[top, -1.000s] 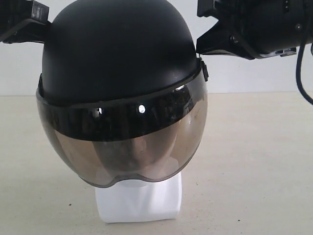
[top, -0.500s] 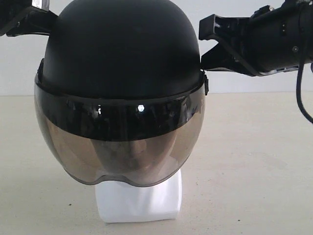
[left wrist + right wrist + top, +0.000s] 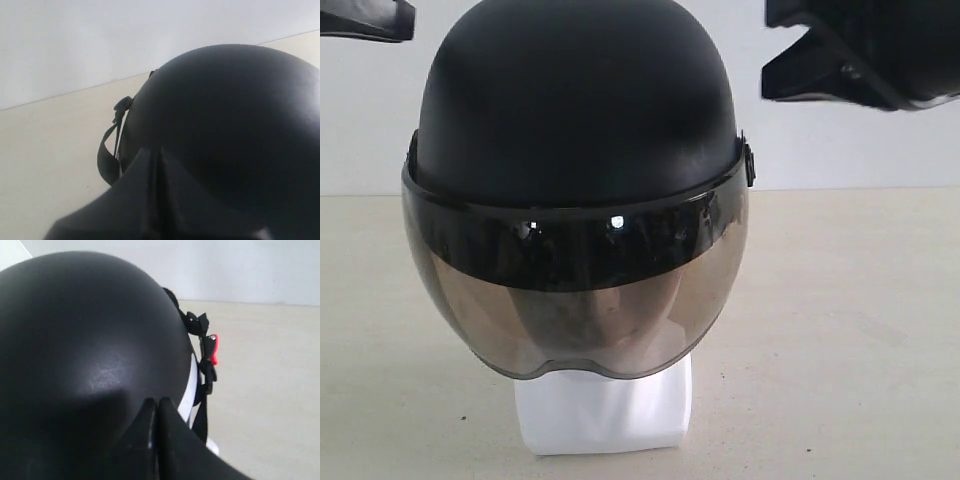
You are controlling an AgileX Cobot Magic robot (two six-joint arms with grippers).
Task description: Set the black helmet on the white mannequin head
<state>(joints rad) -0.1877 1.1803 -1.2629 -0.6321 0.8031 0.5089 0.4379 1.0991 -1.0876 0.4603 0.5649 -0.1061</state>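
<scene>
The black helmet sits level on the white mannequin head, whose face shows dimly through the smoky visor; only the square base is plainly visible below. My left gripper hovers at the upper left, clear of the shell. My right gripper hangs at the upper right, also apart from it. In the left wrist view the left gripper is shut and empty above the helmet. The right gripper is shut too, over the shell, near the red buckle.
A beige tabletop spreads around the base, with a white wall behind. A loose black strap hangs from the helmet's side. A sliver of white head shows under the rim.
Both grippers have lifted up and outward, away from the helmet's sides. The helmet has levelled out and shifted slightly right on the head.
</scene>
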